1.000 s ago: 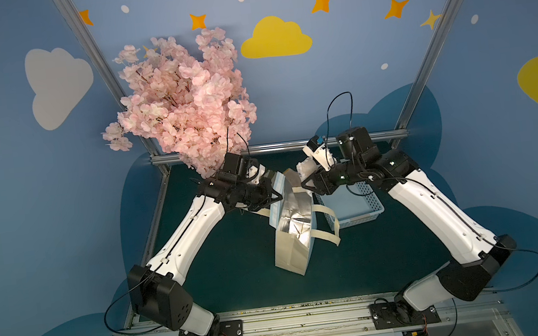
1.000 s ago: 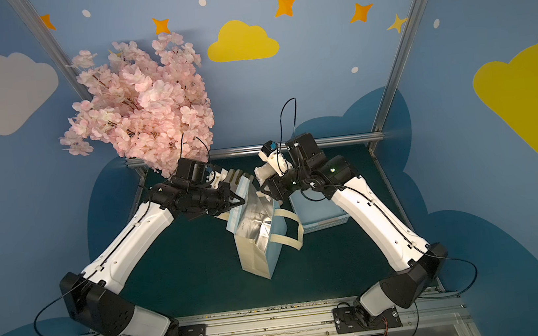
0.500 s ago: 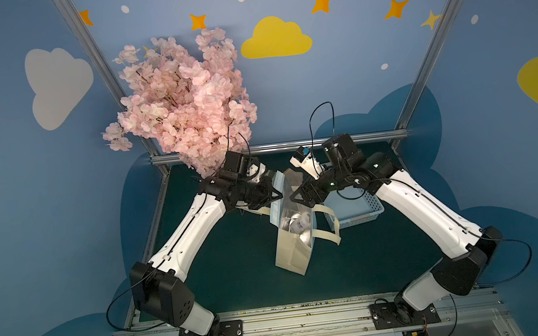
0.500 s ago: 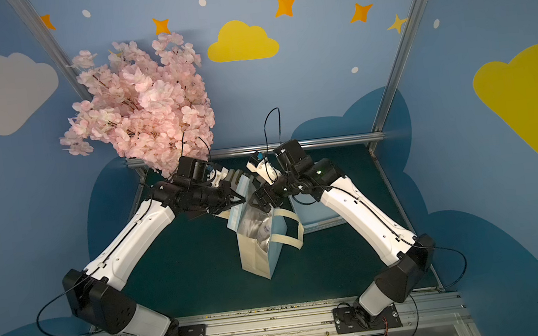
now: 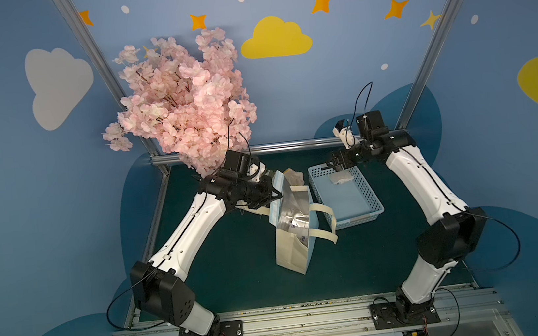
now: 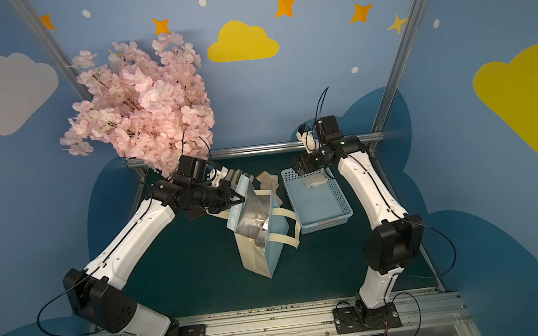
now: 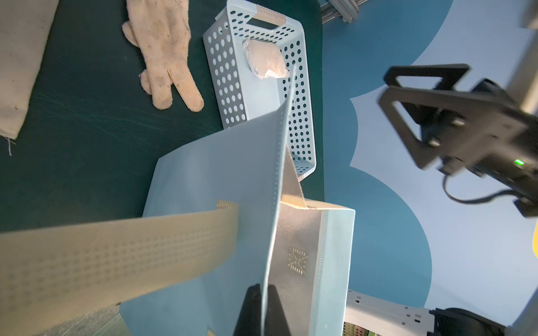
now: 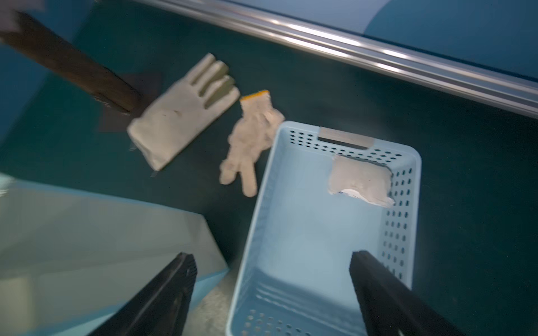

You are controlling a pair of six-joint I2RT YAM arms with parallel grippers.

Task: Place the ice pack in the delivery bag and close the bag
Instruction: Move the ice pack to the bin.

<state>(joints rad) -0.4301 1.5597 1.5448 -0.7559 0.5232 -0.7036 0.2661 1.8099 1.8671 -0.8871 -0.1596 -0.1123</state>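
The delivery bag (image 5: 289,252) (image 6: 275,249) stands mid-table, mouth open and foil lining showing. My left gripper (image 5: 274,191) (image 7: 263,288) is shut on its blue rim (image 7: 209,174), the thin edge pinched between the black fingers. Inside the bag lies a pale pack with blue print (image 5: 300,237). A whitish ice pack (image 5: 341,178) (image 6: 314,181) (image 7: 265,59) (image 8: 359,183) rests at the far end of the blue basket (image 5: 358,222) (image 8: 403,186). My right gripper (image 5: 335,164) (image 8: 273,257) hangs open and empty above that basket, apart from the pack.
Two beige gloves (image 8: 180,116) (image 8: 250,145) lie on the green mat behind the bag, left of the basket. A pink blossom tree (image 5: 184,99) stands at the back left, close above my left wrist. A metal rail (image 5: 292,145) bounds the far edge.
My right gripper has pulled back from over the bag's mouth to above the far end of the basket, its jaws now wide. The left gripper kept its hold on the rim.
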